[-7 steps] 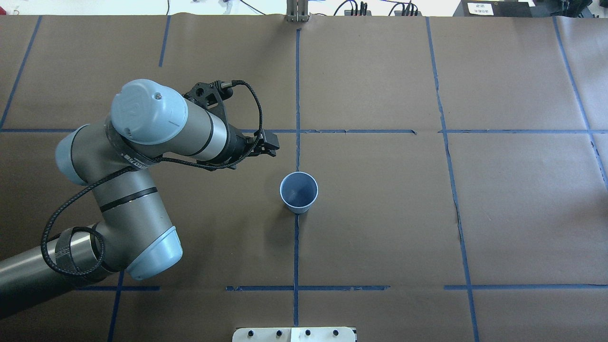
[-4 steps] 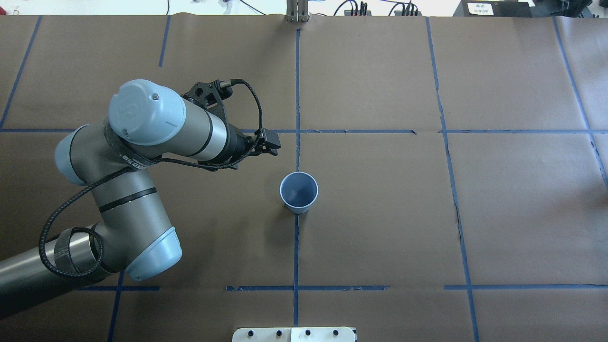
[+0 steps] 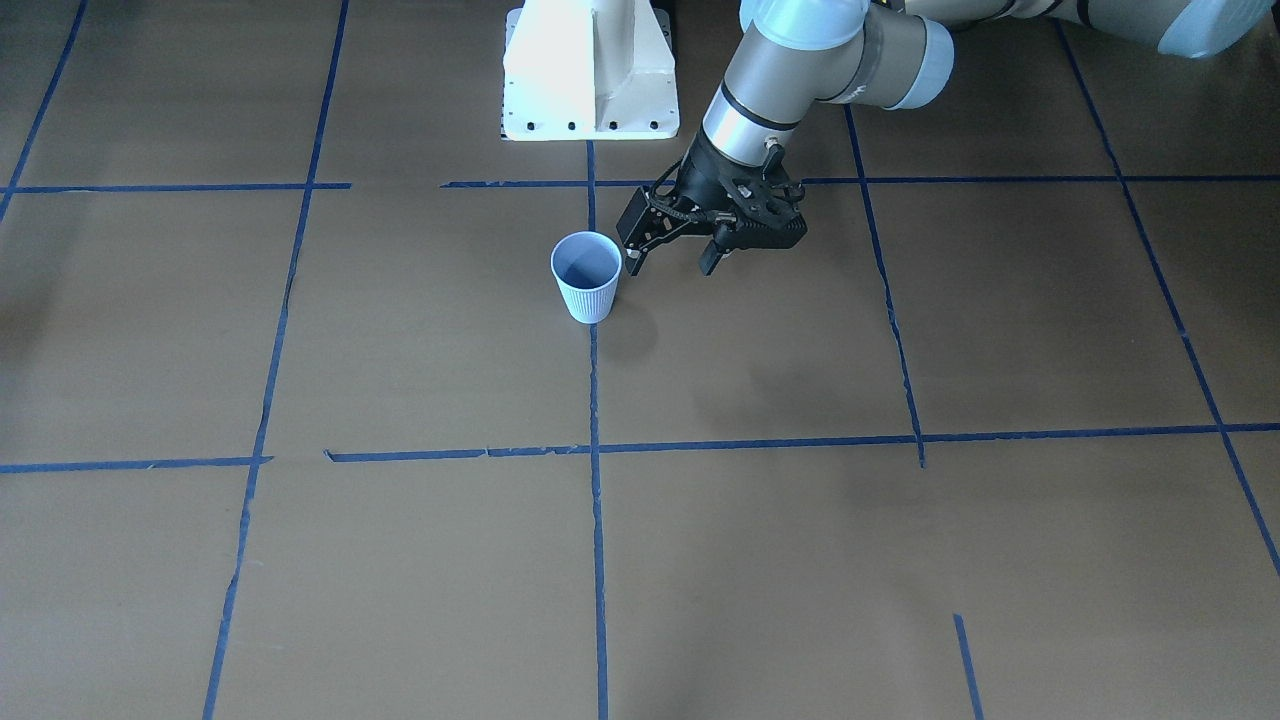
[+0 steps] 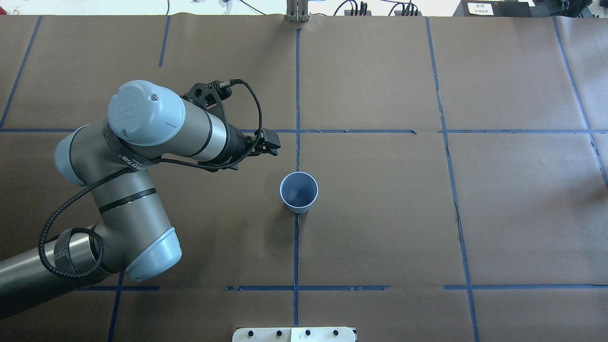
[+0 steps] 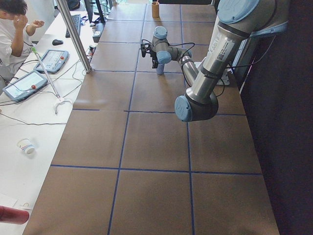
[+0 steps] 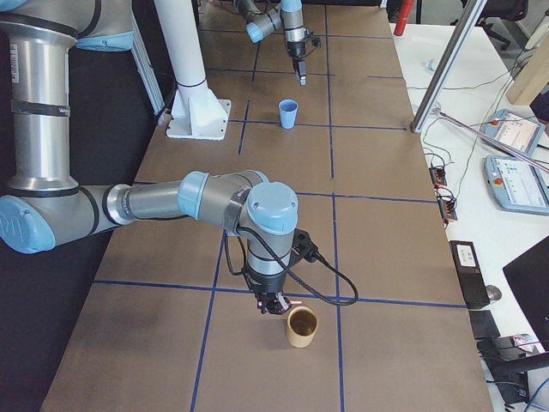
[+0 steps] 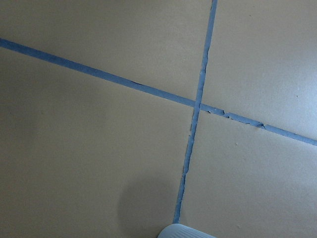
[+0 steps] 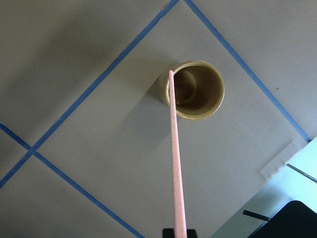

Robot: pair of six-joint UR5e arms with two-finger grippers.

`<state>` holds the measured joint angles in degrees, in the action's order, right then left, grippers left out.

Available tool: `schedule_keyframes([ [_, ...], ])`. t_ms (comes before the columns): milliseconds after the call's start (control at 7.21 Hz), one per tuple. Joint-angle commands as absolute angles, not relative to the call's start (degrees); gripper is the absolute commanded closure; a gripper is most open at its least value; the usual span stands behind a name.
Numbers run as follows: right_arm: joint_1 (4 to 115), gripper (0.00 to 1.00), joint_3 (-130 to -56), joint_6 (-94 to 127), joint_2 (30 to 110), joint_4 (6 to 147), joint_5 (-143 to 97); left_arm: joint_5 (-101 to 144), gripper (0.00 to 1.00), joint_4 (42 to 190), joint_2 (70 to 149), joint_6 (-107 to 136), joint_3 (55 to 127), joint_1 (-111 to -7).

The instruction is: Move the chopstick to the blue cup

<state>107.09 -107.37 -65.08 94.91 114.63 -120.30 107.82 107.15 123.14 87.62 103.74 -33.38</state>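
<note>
While the overhead and front-facing views give you only the left arm's side of the table, the chopstick (image 8: 176, 158) shows clearly in the right wrist view alone. It runs straight out from the right gripper (image 8: 179, 232), which is clamped on its near end, and its far tip lies over the rim of a brown cup (image 8: 198, 116). From the right-end camera you can place that pair. The right gripper (image 6: 276, 302) hangs just beside the brown cup (image 6: 302, 328) near the table's end on the robot's right. The stick itself is too thin there to make out.

The blue cup (image 4: 298, 192) stands upright on a blue tape line near the table's middle, well apart from the chopstick. Only its ribbed lower side shows in the left wrist view, at the bottom edge.

The left gripper (image 3: 670, 258) hangs just beside the blue cup (image 3: 587, 275) on the robot's left, fingers spread, holding and touching nothing.

Between the two cups you have brown paper crossed by tape lines, with the white robot base (image 3: 590, 70) off to the robot's side of that stretch.
</note>
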Motion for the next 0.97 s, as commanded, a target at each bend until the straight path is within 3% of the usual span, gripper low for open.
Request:
schedule_keyframes([
  [0, 110.81, 1.00, -112.65, -65.22, 93.70, 117.58, -120.76, 107.84, 0.00, 107.66, 123.13, 87.63, 103.18, -33.31],
  [277, 108.75, 0.99, -113.20, -63.73, 90.09, 120.76, -128.17, 107.84, 0.00, 109.33, 122.35, 87.10, 103.27, -33.57],
  [832, 88.21, 0.99, -116.44, -48.01, 84.30, 119.62, -142.64, 108.10, 0.00, 110.13, 120.41, 79.56, 102.83, -40.06],
])
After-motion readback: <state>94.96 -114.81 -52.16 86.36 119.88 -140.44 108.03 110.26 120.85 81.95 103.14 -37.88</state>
